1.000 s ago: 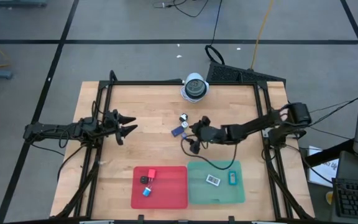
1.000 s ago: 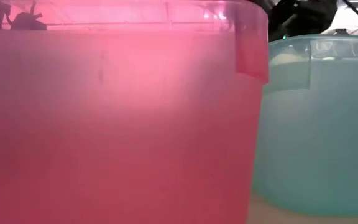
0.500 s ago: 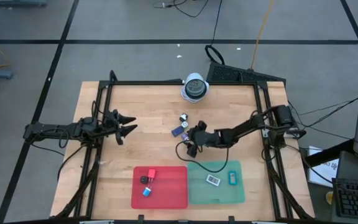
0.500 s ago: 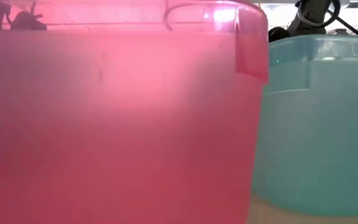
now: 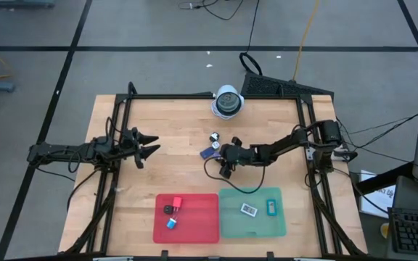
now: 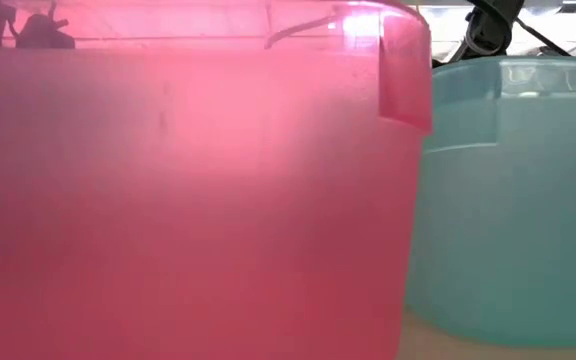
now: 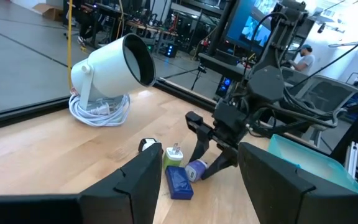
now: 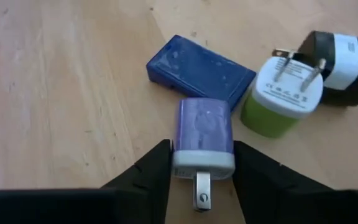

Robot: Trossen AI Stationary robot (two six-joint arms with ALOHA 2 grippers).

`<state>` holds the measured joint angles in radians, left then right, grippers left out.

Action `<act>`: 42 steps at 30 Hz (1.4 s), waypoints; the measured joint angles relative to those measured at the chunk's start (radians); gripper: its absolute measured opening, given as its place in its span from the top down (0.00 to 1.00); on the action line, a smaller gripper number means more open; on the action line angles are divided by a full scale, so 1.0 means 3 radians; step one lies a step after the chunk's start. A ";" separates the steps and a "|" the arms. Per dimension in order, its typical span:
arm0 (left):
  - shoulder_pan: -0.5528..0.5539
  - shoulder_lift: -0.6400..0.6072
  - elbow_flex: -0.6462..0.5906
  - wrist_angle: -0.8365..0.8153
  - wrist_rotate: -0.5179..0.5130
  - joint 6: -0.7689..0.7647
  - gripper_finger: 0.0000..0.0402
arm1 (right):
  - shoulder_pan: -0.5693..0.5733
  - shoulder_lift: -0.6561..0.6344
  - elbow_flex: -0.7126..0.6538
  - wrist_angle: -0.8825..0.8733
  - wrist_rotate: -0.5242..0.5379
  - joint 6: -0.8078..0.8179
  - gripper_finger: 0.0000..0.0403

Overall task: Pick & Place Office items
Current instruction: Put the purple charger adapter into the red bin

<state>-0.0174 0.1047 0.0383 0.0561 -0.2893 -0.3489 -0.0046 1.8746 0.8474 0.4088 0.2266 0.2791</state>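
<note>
- The right gripper [image 8: 196, 163] is low over the middle of the worktop [image 5: 173, 138], its two fingers [image 8: 149, 168] standing either side of a small purple plug adapter [image 8: 204, 137]. They hug the white prong end and look to touch it on both flanks, so the jaws are narrowed onto the piece; it lies on the wood, not lifted.
- The adapter lies prongs toward the wrist, which lets the fingers pinch its flat sides, not the rounded end.
- Just beside it lie a dark blue flat block [image 8: 201, 67], a green-and-white plug adapter [image 8: 283, 93] and a black piece with a white label [image 8: 344, 59]; these are closely bunched, so my guess is a lift could nudge the blue block.
- The left gripper [image 5: 145, 145] waits over the left side of the worktop, well apart from the cluster, its fingers spread partway and holding nothing.
- At the near edge sit a red tray [image 5: 202, 225] with red, black and blue pieces, and a teal tray [image 5: 231, 225] with a pale-faced item and a teal one; sorting appears partly done.
- A white domed lamp [image 7: 114, 65] stands on its coiled cord at the far edge.
</note>
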 joint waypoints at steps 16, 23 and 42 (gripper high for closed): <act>0.0000 0.0000 0.0000 0.0008 -0.0002 -0.0260 0.47 | -0.0001 -0.0868 -0.0008 -0.0675 0.0025 -0.0923 0.68; 0.0000 0.0000 0.0000 0.0098 -0.0146 -0.0204 0.47 | 0.0091 -0.1466 -0.0300 -0.0521 0.0019 -0.1460 0.68; -0.0003 0.1742 0.0004 0.1823 -0.0224 -0.1065 0.47 | 0.0273 -0.0908 -0.0645 0.1471 -0.0055 -0.2474 0.67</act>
<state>-0.0181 0.6272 0.0395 0.6030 -0.3566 -0.6682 0.0771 1.6021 0.6538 0.8501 0.2100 -0.4630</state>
